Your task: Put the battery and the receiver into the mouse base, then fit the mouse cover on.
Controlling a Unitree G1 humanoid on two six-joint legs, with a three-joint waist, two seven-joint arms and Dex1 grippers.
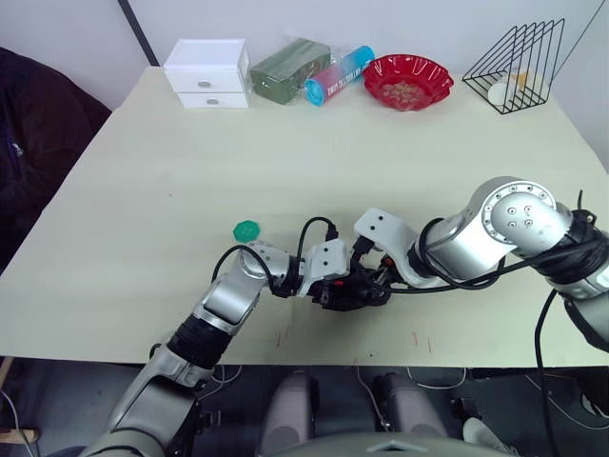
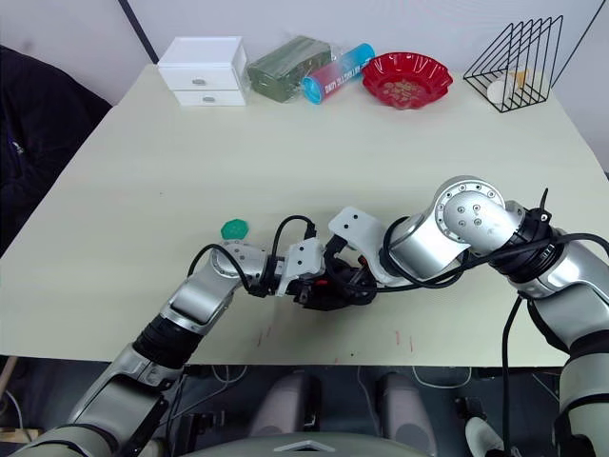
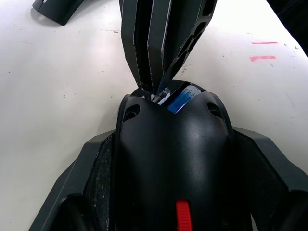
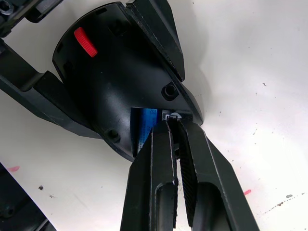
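The mouse base [image 3: 173, 159] is a black oval body with a red part, held near the table's front edge between the fingers [image 3: 96, 183] of my left gripper [image 1: 335, 286], which is shut on its sides. The blue and white battery [image 4: 144, 126] lies in the base's open bay. My right gripper [image 4: 171, 124] meets the base from the other side. Its fingers are pressed together at the bay's edge on a tiny grey stub, the receiver [image 4: 172, 116]. A glossy black piece [image 3: 60, 10] on the table beyond looks like the mouse cover.
A green round disc [image 1: 246, 229] lies left of the arms. Along the far edge stand a white drawer box [image 1: 207, 72], a green packet [image 1: 288, 69], a blue and pink tube [image 1: 339, 74], a red bowl [image 1: 407, 81] and a wire rack [image 1: 519, 67].
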